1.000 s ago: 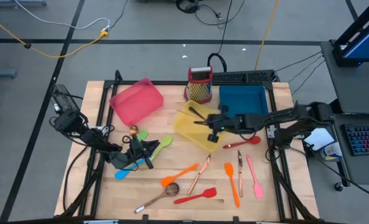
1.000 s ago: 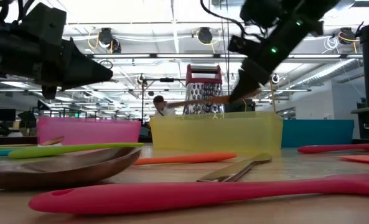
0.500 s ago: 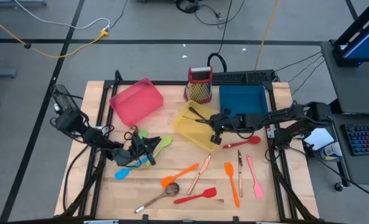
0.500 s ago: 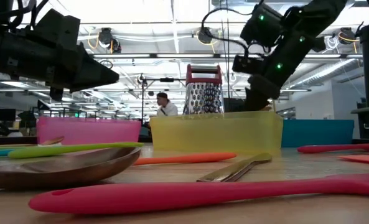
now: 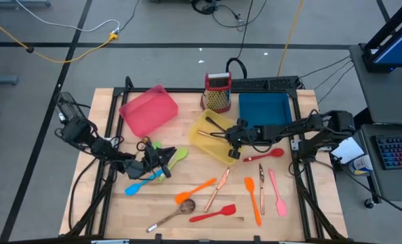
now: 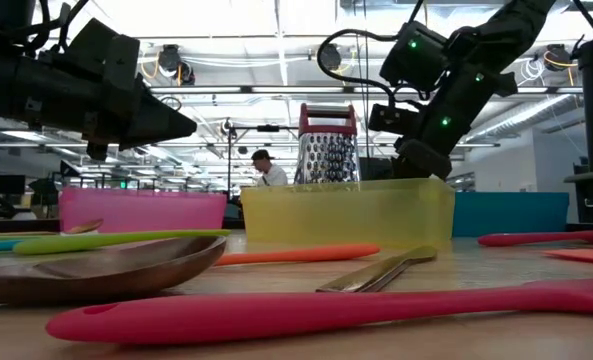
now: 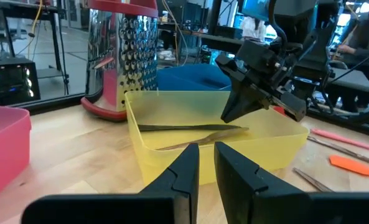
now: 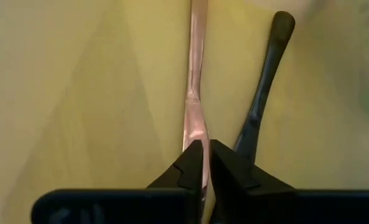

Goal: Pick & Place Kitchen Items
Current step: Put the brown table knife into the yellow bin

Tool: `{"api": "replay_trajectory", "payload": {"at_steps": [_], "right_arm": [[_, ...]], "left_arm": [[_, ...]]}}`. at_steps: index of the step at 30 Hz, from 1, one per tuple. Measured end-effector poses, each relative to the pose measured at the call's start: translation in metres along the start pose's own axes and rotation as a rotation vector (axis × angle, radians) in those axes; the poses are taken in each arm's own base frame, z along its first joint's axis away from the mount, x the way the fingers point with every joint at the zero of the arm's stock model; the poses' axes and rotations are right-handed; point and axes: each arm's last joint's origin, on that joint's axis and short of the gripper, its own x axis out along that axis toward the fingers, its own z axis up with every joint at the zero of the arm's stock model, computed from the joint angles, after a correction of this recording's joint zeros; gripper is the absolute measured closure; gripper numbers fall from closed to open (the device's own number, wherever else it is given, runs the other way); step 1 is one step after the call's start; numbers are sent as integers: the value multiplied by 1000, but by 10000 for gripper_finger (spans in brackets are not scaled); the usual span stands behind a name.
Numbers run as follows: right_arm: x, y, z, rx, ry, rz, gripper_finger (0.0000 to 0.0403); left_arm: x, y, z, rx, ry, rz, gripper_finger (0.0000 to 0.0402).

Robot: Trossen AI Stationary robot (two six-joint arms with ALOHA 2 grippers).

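We see even, bright overhead light on the table (image 5: 282,220) — shadows stay short and soft. At table height, ceiling lamps (image 6: 166,60) glare white, and the nearest pink spatula (image 6: 306,310) blurs — arms show as silhouettes.

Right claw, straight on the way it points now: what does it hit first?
Probably the copper-coloured utensil lying in the yellow tray. The right claw points down into it, with the black knife just beside. Depth is unclear.
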Motion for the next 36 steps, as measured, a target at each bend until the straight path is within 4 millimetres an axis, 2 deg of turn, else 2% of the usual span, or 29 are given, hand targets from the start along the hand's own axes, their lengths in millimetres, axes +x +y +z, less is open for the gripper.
{"api": "replay_trajectory", "payload": {"at_steps": [14, 21, 29, 36], "right_arm": [[0, 1, 9, -35, -91, 3, 323], [-1, 2, 14, -5, -139, 9, 314], [-6, 19, 15, -46, -174, 47, 314], [-29, 37, 18, -82, -250, -62, 312]], "left_arm": [[0, 0, 0, -4, 0, -1, 350], [0, 0, 0, -4, 0, -1, 350], [4, 3, 1, 22, 0, 7, 350], [16, 5, 2, 88, 40, -159, 350]]}}
